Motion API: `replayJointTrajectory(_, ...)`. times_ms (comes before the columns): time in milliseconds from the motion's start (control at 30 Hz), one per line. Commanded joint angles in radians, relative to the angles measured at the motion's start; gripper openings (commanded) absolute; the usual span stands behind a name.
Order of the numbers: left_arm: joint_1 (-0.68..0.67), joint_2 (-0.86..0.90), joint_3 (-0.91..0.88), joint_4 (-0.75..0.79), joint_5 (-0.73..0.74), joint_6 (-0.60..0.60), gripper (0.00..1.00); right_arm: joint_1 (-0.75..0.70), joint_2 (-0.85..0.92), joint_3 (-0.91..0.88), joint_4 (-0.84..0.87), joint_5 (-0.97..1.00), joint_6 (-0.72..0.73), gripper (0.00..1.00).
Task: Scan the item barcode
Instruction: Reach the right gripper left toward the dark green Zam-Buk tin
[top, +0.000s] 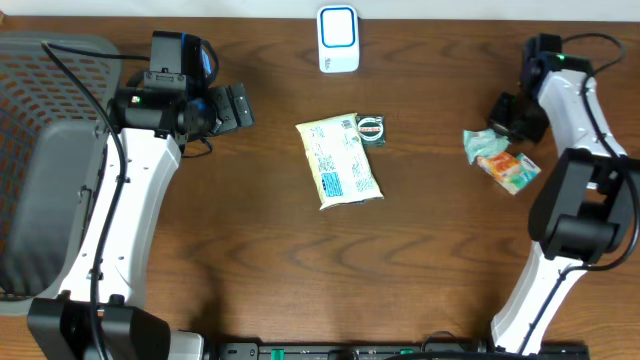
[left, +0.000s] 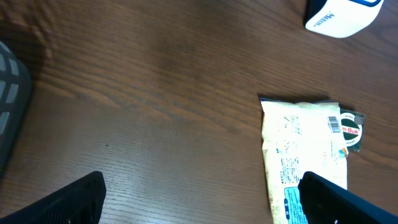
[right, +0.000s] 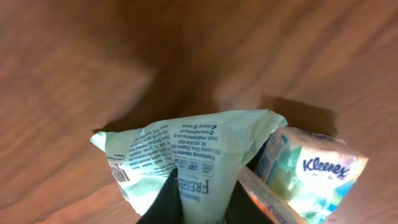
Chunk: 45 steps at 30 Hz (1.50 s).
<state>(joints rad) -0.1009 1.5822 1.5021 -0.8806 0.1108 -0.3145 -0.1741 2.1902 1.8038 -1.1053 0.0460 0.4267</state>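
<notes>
Your right gripper (right: 205, 190) pinches the soft, light green packet (right: 186, 143) (it crinkles) by its edge; your left gripper (left: 200, 186) hangs open.

The white, blue-trimmed scanner box (left: 339, 18) is cut off at the top edge; the cream plastic packet (right: 193, 155) runs off the bottom edge.

1. My table (top: 420, 260) is dark wood, smooth, with visible grain and a soft sheen.
2. The cream packet (top: 340, 160) is crinkled plastic film.
3. The pale green packet (right: 193, 155) is thin, wrinkled printed film.
4. The far scanner (top: 338, 38) is glossy white plastic.
</notes>
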Motion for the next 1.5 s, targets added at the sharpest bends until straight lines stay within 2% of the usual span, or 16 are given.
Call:
replayJointTrajectory(0, 0.001, 0.006, 0.007, -0.001, 0.009, 0.003, 0.98, -0.012, -0.01, -0.002, -0.036, 0.023, 0.0, 0.32)
replayJointTrajectory(33, 0.001, 0.006, 0.007, -0.001, 0.009, 0.003, 0.98, -0.012, -0.01, -0.002, -0.042, 0.023, -0.023, 0.4)
replayJointTrajectory(100, 0.001, 0.006, 0.007, -0.001, 0.009, 0.003, 0.98, -0.01, -0.01, -0.001, -0.049, 0.023, -0.07, 0.66)
replayJointTrajectory(133, 0.001, 0.006, 0.007, -0.001, 0.009, 0.003, 0.98, -0.01, -0.012, 0.0, -0.059, 0.023, -0.072, 0.72)
replayJointTrajectory(267, 0.001, 0.006, 0.007, -0.001, 0.009, 0.003, 0.98, -0.01, -0.032, 0.024, -0.131, -0.028, -0.072, 0.78)
replayJointTrajectory(433, 0.001, 0.006, 0.007, -0.001, 0.009, 0.002, 0.98, 0.001, -0.076, 0.088, -0.194, -0.1, -0.076, 0.79)
replayJointTrajectory(667, 0.001, 0.006, 0.007, -0.001, 0.009, 0.003, 0.98, 0.093, -0.135, 0.167, -0.212, -0.183, -0.141, 0.84)
replayJointTrajectory(833, 0.001, 0.006, 0.007, -0.001, 0.009, 0.002, 0.98, 0.187, -0.135, 0.179, -0.156, -0.242, -0.153, 0.99)
replayJointTrajectory(1067, 0.001, 0.006, 0.007, -0.001, 0.009, 0.003, 0.98, 0.329, -0.124, 0.163, -0.005, -0.351, -0.131, 0.99)
replayJointTrajectory(1133, 0.001, 0.006, 0.007, -0.001, 0.009, 0.003, 0.98, 0.368, -0.114, 0.145, 0.024, -0.339, -0.095, 0.9)
replayJointTrajectory(1200, 0.001, 0.006, 0.007, -0.001, 0.009, 0.003, 0.98, 0.399, -0.101, 0.117, 0.054, -0.32, -0.058, 0.7)
replayJointTrajectory(1300, 0.001, 0.006, 0.007, -0.001, 0.009, 0.003, 0.98, 0.433, -0.07, 0.067, 0.097, -0.314, -0.029, 0.32)
replayJointTrajectory(1367, 0.001, 0.006, 0.007, -0.001, 0.009, 0.002, 0.98, 0.446, -0.048, 0.032, 0.123, -0.313, -0.012, 0.14)
replayJointTrajectory(1433, 0.001, 0.006, 0.007, -0.001, 0.009, 0.003, 0.98, 0.453, -0.027, 0.004, 0.149, -0.314, -0.011, 0.03)
replayJointTrajectory(1467, 0.001, 0.006, 0.007, -0.001, 0.009, 0.003, 0.98, 0.456, -0.018, -0.009, 0.163, -0.314, -0.009, 0.01)
